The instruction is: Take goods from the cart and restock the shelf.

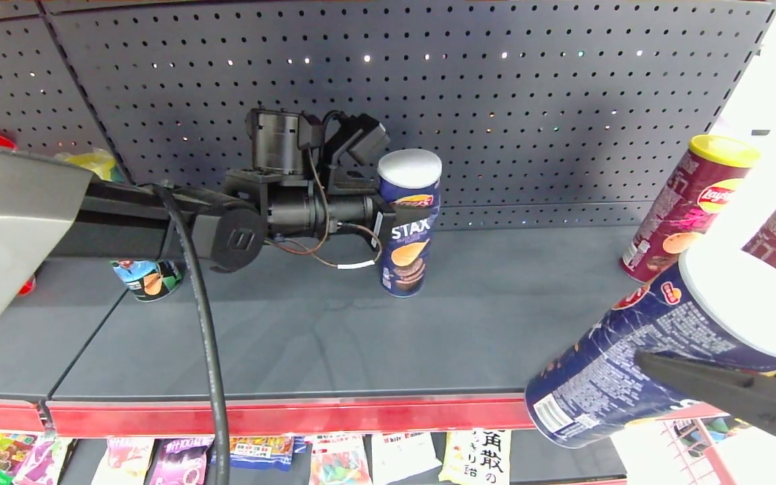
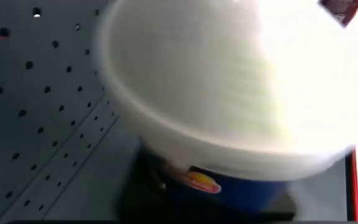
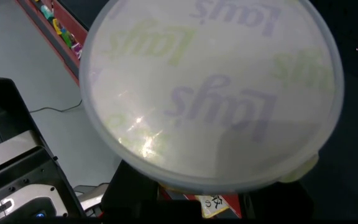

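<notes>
The left hand [image 1: 403,217] is seen closed around the standing blue can [image 1: 407,259], just under its white lid [image 2: 229,81]. This can is placed upright on the grey shelf [image 1: 334,337], near the perforated back panel [image 1: 496,101]. The right hand [image 1: 681,367] is clenched on the tilted blue can [image 1: 624,343], which is held in the air in front of the shelf edge, lid [image 3: 210,93] pointed up and to the right. A maroon can [image 1: 688,209] is found on the shelf behind it.

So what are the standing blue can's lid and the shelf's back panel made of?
Lid: looks like smooth whitish plastic, judging by its thin moulded rim. Back panel: probably painted sheet metal, dark grey and matte, punched with even rows of small holes.
</notes>
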